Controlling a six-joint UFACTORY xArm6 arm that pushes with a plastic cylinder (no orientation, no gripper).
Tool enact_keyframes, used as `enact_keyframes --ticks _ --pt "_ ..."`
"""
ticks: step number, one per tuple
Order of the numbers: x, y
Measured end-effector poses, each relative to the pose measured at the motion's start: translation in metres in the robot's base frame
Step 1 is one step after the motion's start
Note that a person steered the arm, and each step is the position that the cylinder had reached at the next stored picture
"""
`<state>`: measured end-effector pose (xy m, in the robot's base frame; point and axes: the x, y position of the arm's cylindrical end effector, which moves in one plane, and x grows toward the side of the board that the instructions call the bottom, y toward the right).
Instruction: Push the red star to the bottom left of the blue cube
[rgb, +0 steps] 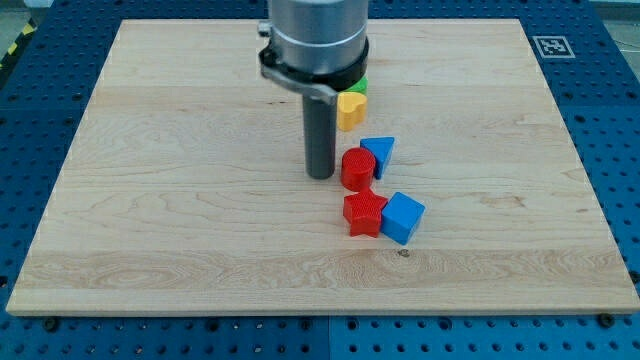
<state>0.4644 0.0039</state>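
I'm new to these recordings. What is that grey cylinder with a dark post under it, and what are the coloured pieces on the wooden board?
There is one camera picture, looking down at a slant on a wooden board. The grey cylinder is the robot arm's end; the dark post is its rod, and my tip slides on the board to push blocks. It holds nothing. The tip stands just to the view's left of a red cylinder, which touches a blue triangle. Below them the red star touches the blue cube. Above, a yellow heart and a partly hidden green block.
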Motion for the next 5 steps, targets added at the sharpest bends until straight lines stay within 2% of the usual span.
enact_keyframes --ticks 2,4,5 --pt "0.017 0.032" --pt "0.022 -0.025" --pt "0.029 -0.012"
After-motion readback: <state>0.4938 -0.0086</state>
